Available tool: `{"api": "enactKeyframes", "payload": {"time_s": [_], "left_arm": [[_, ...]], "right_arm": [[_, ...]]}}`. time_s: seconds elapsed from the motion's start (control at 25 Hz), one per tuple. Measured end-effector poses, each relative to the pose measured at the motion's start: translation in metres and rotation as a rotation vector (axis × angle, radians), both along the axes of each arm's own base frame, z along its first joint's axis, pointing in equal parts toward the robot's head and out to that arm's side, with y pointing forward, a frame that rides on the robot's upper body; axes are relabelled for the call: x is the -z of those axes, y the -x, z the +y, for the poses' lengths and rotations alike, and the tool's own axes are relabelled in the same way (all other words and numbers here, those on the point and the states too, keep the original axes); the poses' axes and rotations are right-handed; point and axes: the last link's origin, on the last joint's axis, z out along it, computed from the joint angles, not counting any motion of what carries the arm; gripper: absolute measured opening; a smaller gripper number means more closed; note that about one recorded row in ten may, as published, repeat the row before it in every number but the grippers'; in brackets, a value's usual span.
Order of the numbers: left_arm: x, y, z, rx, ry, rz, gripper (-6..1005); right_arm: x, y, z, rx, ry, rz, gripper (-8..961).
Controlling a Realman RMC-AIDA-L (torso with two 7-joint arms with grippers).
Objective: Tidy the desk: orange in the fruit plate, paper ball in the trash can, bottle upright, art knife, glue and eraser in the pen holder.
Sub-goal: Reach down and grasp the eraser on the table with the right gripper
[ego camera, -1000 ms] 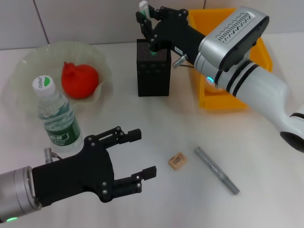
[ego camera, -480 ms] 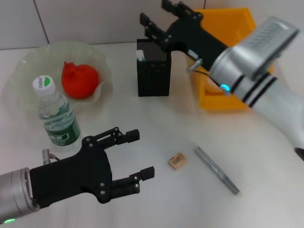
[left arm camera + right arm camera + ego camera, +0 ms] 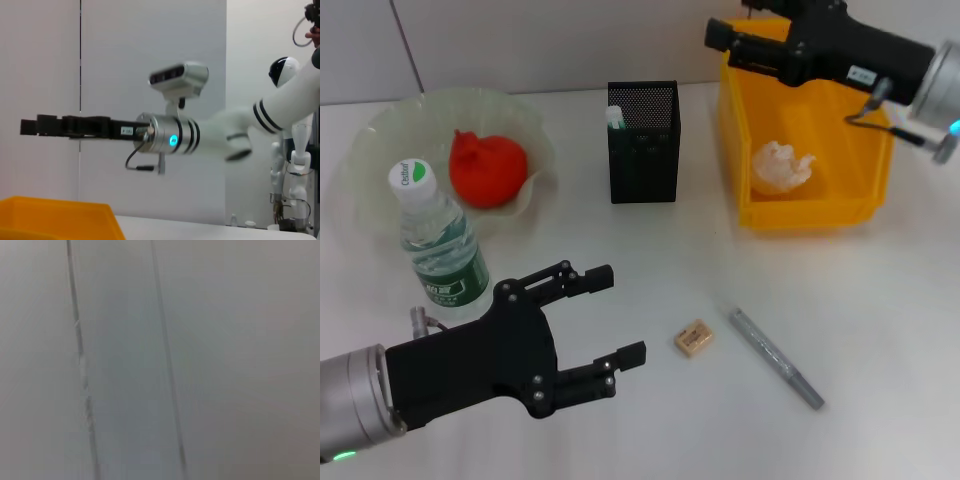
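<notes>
The orange lies in the translucent fruit plate at the far left. Just in front of it the bottle stands upright. The glue pokes up inside the black mesh pen holder. The paper ball rests in the yellow trash can. On the bare table lie the tan eraser and the grey art knife. My left gripper hovers open and empty, just left of the eraser. My right gripper is open and empty above the trash can's far left corner.
White table stretches right of the art knife. A tiled wall backs the desk. In the left wrist view, my right arm reaches out above the yellow trash can's rim. The right wrist view holds only blurred wall.
My right gripper let go of the glue in the pen holder, then drew back to the right, over the trash can. The left gripper has barely moved.
</notes>
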Motion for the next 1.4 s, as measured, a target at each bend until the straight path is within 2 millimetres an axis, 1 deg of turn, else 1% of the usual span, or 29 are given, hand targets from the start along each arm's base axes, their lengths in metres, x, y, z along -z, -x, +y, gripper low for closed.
{"api": "enactKeyframes", "payload": {"time_s": [0.08,0.2,0.36,0.48,0.6,0.72,0.88,0.92,1.08,1.16,1.2,1.32,1.4], "left_arm": [[0.000,0.000,0.001,-0.003,-0.003,0.003,759],[0.000,0.000,0.001,-0.005,-0.004,0.005,759],[0.000,0.001,0.001,-0.007,-0.004,0.008,758],[0.001,0.003,-0.001,-0.001,0.002,0.019,757],[0.001,0.004,-0.003,0.005,0.006,0.023,757],[0.001,0.004,-0.003,0.005,0.006,0.023,756],[0.001,0.007,-0.003,-0.015,0.023,0.035,760],[-0.001,0.010,-0.002,-0.038,0.020,0.039,762],[-0.002,0.013,-0.003,-0.055,0.024,0.042,764],[-0.003,0.017,-0.004,-0.067,0.026,0.053,765],[-0.004,0.019,-0.004,-0.073,0.025,0.057,806],[-0.005,0.022,-0.005,-0.084,0.026,0.057,806],[-0.006,0.022,-0.005,-0.094,0.028,0.061,806]], "right_arm": [[-0.010,0.006,-0.001,0.012,0.085,-0.063,833],[-0.026,0.017,-0.012,0.073,0.230,-0.176,833],[-0.047,0.040,-0.038,0.098,0.268,-0.349,832],[-0.067,0.060,-0.058,0.137,0.278,-0.451,832],[-0.081,0.073,-0.070,0.247,0.319,-0.538,831],[-0.087,0.084,-0.075,0.337,0.370,-0.577,831],[-0.085,0.091,-0.079,0.381,0.490,-0.630,830],[-0.083,0.092,-0.078,0.398,0.525,-0.650,830],[-0.072,0.097,-0.065,0.479,0.611,-0.698,830],[-0.060,0.101,-0.059,0.485,0.638,-0.731,829],[-0.051,0.103,-0.057,0.482,0.656,-0.749,829],[-0.024,0.105,-0.053,0.477,0.709,-0.811,829],[-0.009,0.107,-0.051,0.489,0.714,-0.871,828]]}}
